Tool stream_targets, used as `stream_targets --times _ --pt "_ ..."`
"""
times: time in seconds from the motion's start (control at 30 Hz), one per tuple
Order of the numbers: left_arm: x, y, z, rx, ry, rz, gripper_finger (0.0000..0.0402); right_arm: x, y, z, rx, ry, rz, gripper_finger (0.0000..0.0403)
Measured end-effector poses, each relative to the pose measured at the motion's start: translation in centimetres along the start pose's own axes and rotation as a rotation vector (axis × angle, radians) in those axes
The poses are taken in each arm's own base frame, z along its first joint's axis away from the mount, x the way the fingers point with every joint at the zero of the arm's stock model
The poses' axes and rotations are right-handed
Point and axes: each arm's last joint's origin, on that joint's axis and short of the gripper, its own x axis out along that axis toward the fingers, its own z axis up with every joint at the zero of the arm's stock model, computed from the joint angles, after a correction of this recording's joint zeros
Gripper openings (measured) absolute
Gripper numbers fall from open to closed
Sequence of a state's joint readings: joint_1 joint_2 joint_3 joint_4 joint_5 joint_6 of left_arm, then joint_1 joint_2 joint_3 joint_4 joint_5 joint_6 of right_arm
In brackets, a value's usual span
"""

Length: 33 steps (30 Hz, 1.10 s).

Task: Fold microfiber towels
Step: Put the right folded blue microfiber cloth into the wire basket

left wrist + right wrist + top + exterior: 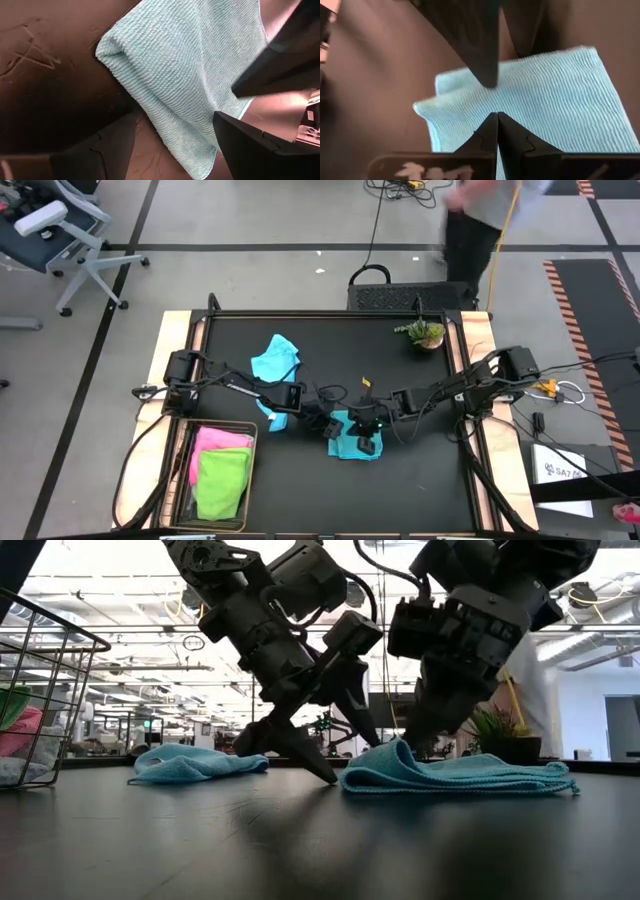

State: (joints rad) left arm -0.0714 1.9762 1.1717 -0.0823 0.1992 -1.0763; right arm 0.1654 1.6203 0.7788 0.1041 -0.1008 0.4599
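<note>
The folded teal microfiber towel [352,437] lay near the centre of the black table [420,470]. The left gripper [320,755] stood at its edge, fingers spread wide, holding nothing. The right gripper [497,131], fingers fully closed and empty, pressed down on the towel.

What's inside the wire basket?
Inside the wire basket lie a pink towel and a lime green towel, the green one partly over the pink. Beneath them a grey-white cloth shows through the wires.
</note>
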Motion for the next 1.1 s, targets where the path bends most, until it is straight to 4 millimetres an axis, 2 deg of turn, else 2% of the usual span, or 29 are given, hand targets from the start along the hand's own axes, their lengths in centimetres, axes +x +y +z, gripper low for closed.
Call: stream_targets --times 0.27,0.53,0.9,1.1 --pt "0.0 -0.1 0.0 0.003 -0.013 0.001 0.0266 0.0 -0.1 0.1 0.001 -0.016 -0.018 0.0000" --pt "0.0 -0.1 0.0 0.005 -0.018 -0.005 0.0266 0.0 0.6 -1.4 0.004 0.094 -0.042 0.0000" --pt "0.1 -0.5 -0.3 0.011 -0.019 -0.028 0.0266 0.1 0.8 -0.4 0.025 -0.016 -0.021 0.0000" --pt "0.2 -0.7 -0.6 0.015 -0.013 -0.027 0.0266 0.4 0.6 -0.5 0.021 -0.007 -0.031 0.0000"
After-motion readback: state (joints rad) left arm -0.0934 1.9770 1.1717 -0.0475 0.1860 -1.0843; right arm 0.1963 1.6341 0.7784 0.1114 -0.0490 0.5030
